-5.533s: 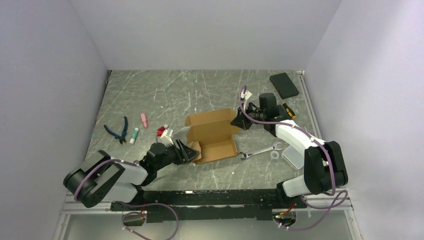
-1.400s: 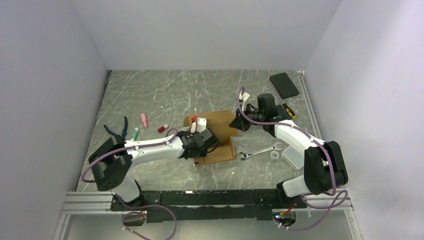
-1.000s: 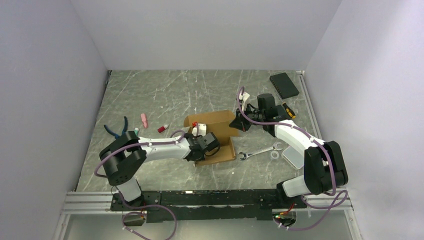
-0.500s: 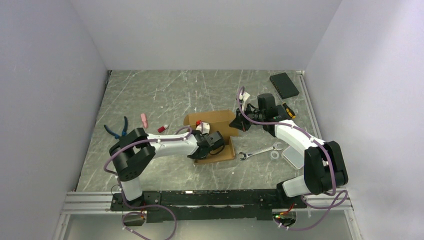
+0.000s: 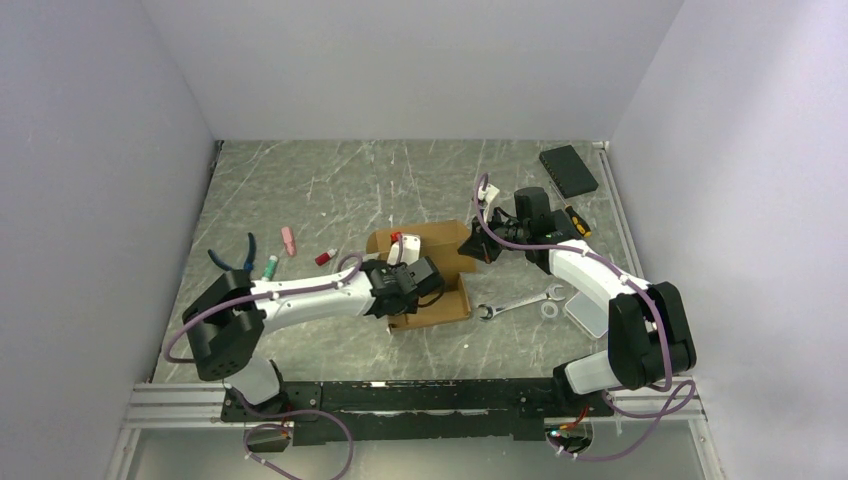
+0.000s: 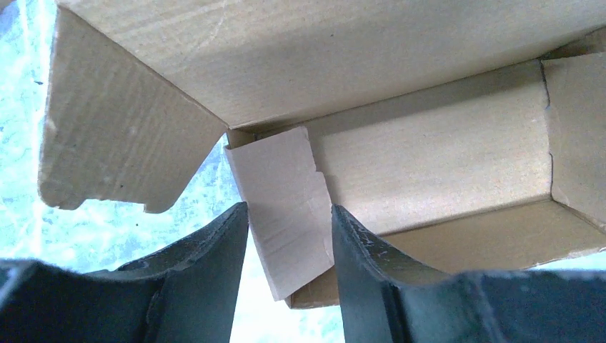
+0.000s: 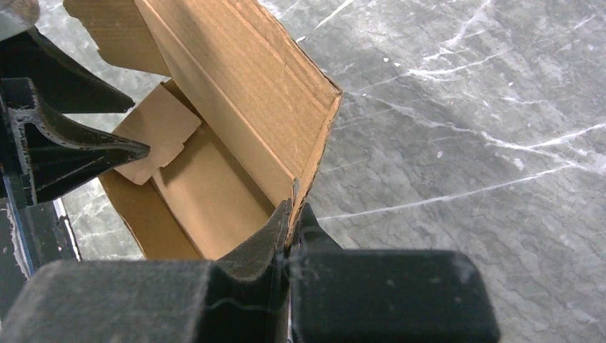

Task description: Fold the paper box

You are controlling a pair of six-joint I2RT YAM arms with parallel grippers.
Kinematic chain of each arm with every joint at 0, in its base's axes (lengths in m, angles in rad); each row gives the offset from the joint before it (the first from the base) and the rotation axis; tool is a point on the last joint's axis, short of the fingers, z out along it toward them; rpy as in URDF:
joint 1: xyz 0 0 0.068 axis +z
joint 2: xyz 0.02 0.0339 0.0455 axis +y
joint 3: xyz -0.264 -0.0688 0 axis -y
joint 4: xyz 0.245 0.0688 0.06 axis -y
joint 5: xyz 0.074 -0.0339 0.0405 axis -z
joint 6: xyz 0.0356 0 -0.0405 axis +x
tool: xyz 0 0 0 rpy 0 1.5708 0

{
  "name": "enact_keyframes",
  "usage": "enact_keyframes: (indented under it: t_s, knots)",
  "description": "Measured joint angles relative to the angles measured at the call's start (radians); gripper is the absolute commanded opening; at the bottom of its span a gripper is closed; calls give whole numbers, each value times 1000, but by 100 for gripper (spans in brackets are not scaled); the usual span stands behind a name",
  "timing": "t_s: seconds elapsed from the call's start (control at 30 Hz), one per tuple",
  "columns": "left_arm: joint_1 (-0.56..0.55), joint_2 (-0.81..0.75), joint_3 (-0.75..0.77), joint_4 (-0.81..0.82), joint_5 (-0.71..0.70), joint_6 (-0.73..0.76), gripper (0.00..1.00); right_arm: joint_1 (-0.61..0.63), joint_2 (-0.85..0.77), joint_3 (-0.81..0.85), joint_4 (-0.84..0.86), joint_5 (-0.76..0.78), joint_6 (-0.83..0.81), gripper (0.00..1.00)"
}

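Observation:
The paper box is a half-formed brown cardboard tray in the middle of the table, its tall back panel standing up. My left gripper is at the box's left end. In the left wrist view its jaws stand apart on either side of a small end flap, not pressing it. My right gripper is at the box's right end. In the right wrist view it is shut on the thin edge of the box's raised back panel. The tray's inside holds nothing.
Pliers, a pink piece, a green-and-white marker and a small red piece lie to the left. A wrench, a ring and a clear case lie right. A black pad sits at the back right.
The left arm turned its gripper while staying over the box's left end. In the last half second it drew back a little and its jaws widened around the flap. The right arm has stayed put.

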Motion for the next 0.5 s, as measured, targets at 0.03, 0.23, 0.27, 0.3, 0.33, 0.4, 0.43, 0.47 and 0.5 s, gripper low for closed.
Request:
enact_keyframes:
  t_s: [0.03,0.23,0.27,0.3,0.33,0.4,0.43,0.47,0.5]
  knots:
    - [-1,-11,-6,6,0,3,52,0,0,0,0,0,0,0]
    - [-1,11,-23,3,15,-1,55,0,0,0,0,0,0,0]
    - [-1,27,-23,3,20,-3,55,0,0,0,0,0,0,0]
    - [-1,44,-24,4,25,-5,55,0,0,0,0,0,0,0]
    - [-1,61,-27,6,29,-6,54,0,0,0,0,0,0,0]
    - [2,87,-37,8,37,-8,51,0,0,0,0,0,0,0]
    - [4,95,-42,10,41,-9,47,0,0,0,0,0,0,0]
    - [7,102,-48,14,46,-9,38,0,0,0,0,0,0,0]
    - [11,108,-53,19,50,-12,29,0,0,0,0,0,0,0]
